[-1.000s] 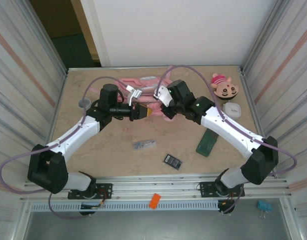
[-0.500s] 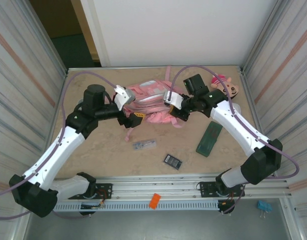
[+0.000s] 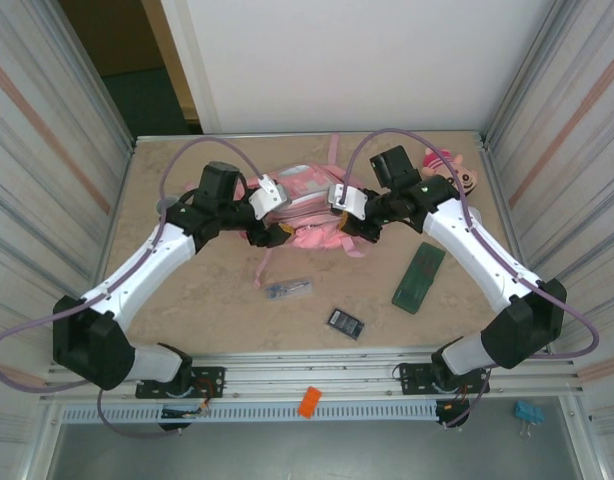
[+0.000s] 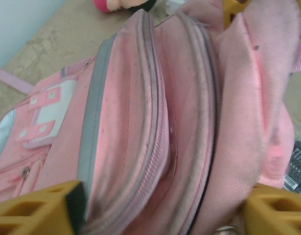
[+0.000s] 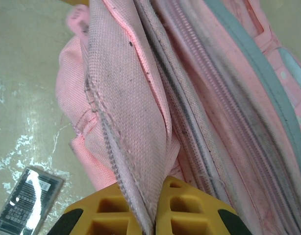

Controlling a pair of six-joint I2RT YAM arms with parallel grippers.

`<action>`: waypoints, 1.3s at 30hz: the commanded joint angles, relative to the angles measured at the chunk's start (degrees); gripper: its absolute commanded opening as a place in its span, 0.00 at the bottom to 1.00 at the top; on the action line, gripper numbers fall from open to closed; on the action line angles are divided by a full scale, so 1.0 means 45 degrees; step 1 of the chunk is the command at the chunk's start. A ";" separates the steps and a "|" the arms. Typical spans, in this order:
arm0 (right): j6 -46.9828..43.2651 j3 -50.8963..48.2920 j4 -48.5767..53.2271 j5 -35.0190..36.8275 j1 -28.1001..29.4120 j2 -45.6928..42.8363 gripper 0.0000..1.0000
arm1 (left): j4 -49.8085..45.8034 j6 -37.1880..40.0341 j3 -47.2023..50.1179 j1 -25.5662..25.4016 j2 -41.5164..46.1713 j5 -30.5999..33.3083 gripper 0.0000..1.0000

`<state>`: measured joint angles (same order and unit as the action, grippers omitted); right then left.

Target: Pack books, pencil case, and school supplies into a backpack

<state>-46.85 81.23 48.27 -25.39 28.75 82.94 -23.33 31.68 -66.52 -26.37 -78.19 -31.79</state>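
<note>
right gripper (image 5: 149, 196) clamped on pink fabric fold at edge of backpack (image 5: 199, 98). left gripper (image 4: 160, 205) jaws apart, straddling its zip panels, contact unclear. backpack mid-far on surface (image 3: 187, 290), between both arms. pencil case (image 3: 419, 278) near, to its right. calculator (image 3: 345, 322) and silvery-blue item (image 3: 288, 289) on near side, apart.

Since a second ago the right arm has drawn back toward the upper right, now covering part of the doll head (image 3: 467, 180). The right gripper (image 3: 365, 228) has moved right, leaving more of the backpack (image 3: 305, 190) showing at centre. The left gripper (image 3: 270, 234), after swinging out left, is back at the backpack's left edge, its fingers (image 4: 33, 205) wider apart.
</note>
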 commanded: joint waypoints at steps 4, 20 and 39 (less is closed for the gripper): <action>0.1008 0.0535 -0.1202 -0.0992 -0.0315 -0.0340 0.00 | 0.0320 -0.0291 -0.0553 -0.0038 -0.0335 -0.1820 0.12; 1.3075 0.1992 0.1369 1.0071 0.5738 -0.1526 0.58 | 0.1803 -0.7310 -0.0349 -0.0076 -0.1038 -0.4355 0.00; 2.0256 0.2530 0.2104 1.1746 0.5909 0.1203 0.55 | 0.2475 -0.8427 -0.0588 -0.0069 -0.1091 -0.4536 0.00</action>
<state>41.60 92.25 57.45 25.96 56.07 87.18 -15.66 -2.92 -66.87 -26.74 -83.59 -47.68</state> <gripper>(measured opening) 0.553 0.059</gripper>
